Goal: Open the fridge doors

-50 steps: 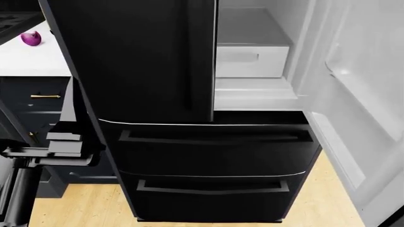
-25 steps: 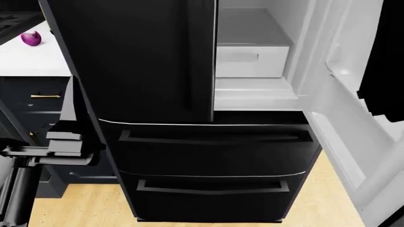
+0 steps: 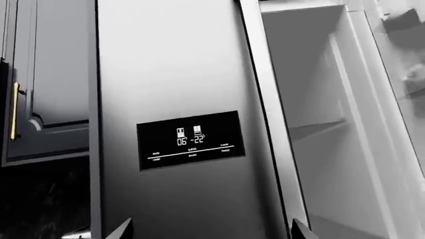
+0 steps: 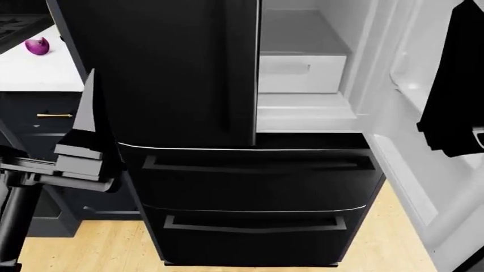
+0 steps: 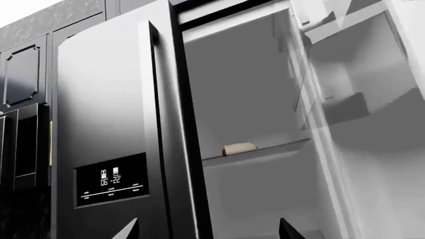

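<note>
Head view, closed left fridge door point(image 4: 166, 73) beside left gripper point(image 4: 83, 164)

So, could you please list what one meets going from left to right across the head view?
Purple onion → left gripper → closed left fridge door → white drawer → open right fridge door → right arm.

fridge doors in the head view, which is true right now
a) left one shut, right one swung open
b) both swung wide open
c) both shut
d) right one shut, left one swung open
a: the left door still sits flat and black across the front, while the right door is swung out, showing its white lining and the white interior drawer.
</note>
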`<state>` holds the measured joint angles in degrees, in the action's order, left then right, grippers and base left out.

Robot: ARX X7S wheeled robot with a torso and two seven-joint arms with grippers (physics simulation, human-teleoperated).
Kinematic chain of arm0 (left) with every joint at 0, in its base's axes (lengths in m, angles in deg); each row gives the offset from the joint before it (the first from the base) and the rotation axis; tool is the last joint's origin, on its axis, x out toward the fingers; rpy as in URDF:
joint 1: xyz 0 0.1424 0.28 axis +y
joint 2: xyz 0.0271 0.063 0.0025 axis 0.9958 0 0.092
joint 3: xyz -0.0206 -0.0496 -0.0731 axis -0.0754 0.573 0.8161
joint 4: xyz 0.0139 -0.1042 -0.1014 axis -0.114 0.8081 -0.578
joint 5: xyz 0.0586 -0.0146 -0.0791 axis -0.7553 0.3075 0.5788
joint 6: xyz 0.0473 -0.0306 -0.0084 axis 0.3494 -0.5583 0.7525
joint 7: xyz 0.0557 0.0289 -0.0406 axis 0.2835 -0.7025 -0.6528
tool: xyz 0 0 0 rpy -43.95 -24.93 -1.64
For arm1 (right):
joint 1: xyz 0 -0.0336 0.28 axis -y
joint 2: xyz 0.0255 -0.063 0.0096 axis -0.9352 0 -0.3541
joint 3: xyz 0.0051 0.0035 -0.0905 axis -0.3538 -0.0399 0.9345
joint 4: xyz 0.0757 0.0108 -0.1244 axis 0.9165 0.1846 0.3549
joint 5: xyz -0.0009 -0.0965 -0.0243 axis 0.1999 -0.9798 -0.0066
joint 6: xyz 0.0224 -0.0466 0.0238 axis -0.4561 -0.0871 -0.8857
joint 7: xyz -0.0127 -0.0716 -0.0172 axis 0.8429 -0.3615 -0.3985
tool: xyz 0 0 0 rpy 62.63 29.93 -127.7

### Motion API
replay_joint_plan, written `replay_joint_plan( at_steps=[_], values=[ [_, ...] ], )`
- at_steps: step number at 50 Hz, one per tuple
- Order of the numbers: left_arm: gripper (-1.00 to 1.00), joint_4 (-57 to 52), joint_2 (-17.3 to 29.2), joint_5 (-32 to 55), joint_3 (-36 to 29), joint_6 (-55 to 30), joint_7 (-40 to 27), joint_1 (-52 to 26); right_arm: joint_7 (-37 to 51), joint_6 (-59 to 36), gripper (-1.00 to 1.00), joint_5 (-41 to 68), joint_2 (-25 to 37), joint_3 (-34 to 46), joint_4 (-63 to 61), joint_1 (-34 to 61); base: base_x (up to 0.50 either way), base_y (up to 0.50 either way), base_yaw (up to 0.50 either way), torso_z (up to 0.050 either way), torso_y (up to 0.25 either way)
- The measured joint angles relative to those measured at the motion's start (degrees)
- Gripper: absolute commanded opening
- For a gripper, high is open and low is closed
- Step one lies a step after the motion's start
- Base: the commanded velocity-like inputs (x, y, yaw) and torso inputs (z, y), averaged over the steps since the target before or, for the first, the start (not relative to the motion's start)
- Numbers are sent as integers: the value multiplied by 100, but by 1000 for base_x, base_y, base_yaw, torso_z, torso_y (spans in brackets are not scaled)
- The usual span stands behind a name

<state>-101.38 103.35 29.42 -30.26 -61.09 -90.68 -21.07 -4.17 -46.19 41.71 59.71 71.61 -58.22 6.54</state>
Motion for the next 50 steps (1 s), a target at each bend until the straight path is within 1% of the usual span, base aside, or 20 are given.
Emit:
replay_joint_plan(
  at_steps=[4, 8, 16, 23, 34, 43, 50],
  values=[
    [100, -15, 44, 437, 0, -276, 333, -591, -4, 8, 100, -15, 5, -30, -6, -43, 0, 0, 0, 0, 0],
    [100, 75, -42, 956, -51, -621, 727, -1331, -10, 14, 100, -30, 9, -53, -6, -75, 0, 0, 0, 0, 0],
    [100, 527, -438, 1923, -209, -1216, 1429, -2686, -31, 20, 100, -61, 9, -77, 4, -115, 0, 0, 0, 0, 0],
    [100, 1029, -873, 2595, -390, -1593, 1812, -3527, -44, 27, 100, -67, 15, -93, 15, -132, 0, 0, 0, 0, 0],
    [100, 1632, -1525, 3050, -681, -1971, 1696, -4280, -24, 53, 100, 10, 65, -148, -3, -144, 0, 0, 0, 0, 0],
    [100, 1890, -1943, 3131, -887, -2117, 1545, -4535, -31, 95, 100, 114, 89, -188, 1, -144, 0, 0, 0, 0, 0],
    [100, 2075, -2155, 3065, -1059, -2297, 1205, -4685, -31, 118, 100, 158, 100, -224, -15, -170, 0, 0, 0, 0, 0]
  ],
)
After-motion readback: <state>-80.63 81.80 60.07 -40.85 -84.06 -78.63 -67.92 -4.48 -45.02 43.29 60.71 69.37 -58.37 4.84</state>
